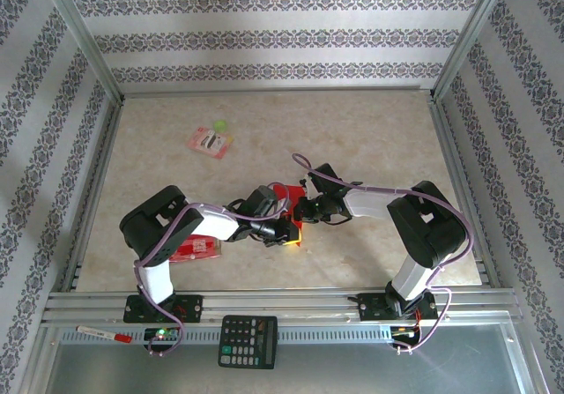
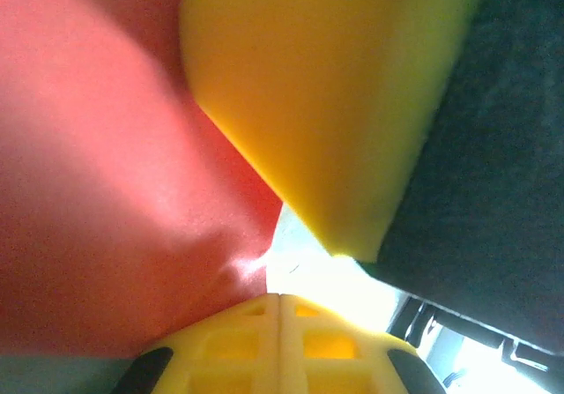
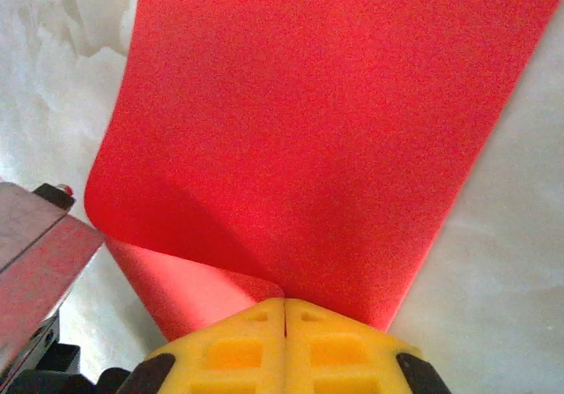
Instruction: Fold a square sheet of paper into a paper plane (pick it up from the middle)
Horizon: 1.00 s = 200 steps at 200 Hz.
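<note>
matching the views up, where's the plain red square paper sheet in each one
top external: plain red square paper sheet mid-table, between the arm tips
left wrist: sheet across the left half
right wrist: sheet centre, fanning upward
shared landmark: yellow pads of left end effector and right end effector

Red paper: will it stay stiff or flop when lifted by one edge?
Probably floppy: the red paper curls over softly where the right end effector pinches it. It looks thin there, so pushing would probably buckle or crease it rather than slide it.
</note>
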Motion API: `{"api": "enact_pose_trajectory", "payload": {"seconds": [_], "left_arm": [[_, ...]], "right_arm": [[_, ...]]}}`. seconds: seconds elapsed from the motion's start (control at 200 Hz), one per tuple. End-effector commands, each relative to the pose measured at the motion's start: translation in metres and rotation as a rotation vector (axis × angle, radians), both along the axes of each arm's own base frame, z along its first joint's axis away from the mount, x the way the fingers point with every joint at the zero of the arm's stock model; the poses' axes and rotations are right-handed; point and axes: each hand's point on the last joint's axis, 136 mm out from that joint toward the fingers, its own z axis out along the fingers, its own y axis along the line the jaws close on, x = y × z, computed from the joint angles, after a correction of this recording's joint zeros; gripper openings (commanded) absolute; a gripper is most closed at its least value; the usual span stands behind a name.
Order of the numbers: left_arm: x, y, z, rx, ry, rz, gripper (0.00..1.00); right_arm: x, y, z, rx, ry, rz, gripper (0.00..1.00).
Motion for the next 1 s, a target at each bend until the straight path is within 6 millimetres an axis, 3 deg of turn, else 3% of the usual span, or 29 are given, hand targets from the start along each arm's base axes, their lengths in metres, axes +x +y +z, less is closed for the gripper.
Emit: {"api": "enact_pose_trajectory", "payload": {"seconds": [0.0, 0.125, 0.28, 0.42, 0.994], "left_arm": [[0.005, 0.002, -0.002, 0.008, -0.002, 0.010, 0.02], [0.011, -0.001, 0.018, -0.040, -0.033, 0.010, 0.05], [0.025, 0.014, 0.030, -0.049, -0.066, 0.054, 0.07], [0.030, 0.025, 0.019, -0.018, -0.050, 0.062, 0.07], [0.027, 0.030, -0.011, 0.030, -0.008, 0.060, 0.10]], "right_arm": [[-0.026, -0.032, -0.036, -0.148, 0.108, -0.027, 0.00], [-0.026, -0.033, -0.036, -0.150, 0.107, -0.029, 0.00], [-0.026, -0.033, -0.036, -0.149, 0.108, -0.030, 0.00], [-0.026, -0.032, -0.036, -0.146, 0.107, -0.027, 0.00], [-0.028, -0.035, -0.038, -0.152, 0.116, -0.032, 0.00]]}}
